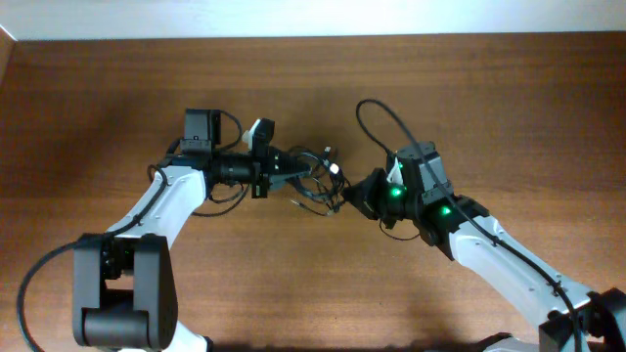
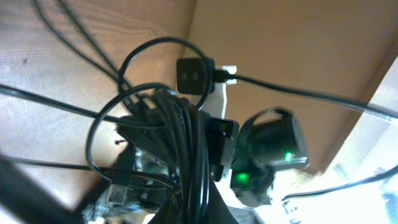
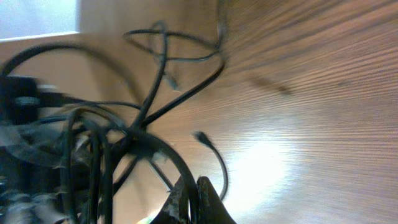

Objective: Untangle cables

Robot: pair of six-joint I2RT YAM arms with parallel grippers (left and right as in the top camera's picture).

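The cables are a knot of thin black cords lifted between my two grippers at the table's middle. My left gripper comes in from the left and is shut by the thick part of the bundle, which runs up in front of its fingertips. A small black plug sticks out above the bundle. My right gripper reaches in from the right and is shut on a single curved strand, pinched between its dark fingertips. A loose plug end hangs over the wood.
The brown wooden table ends at a pale wall at the back. A thicker black cable loops up from the right arm. The left arm's base stands at the front left.
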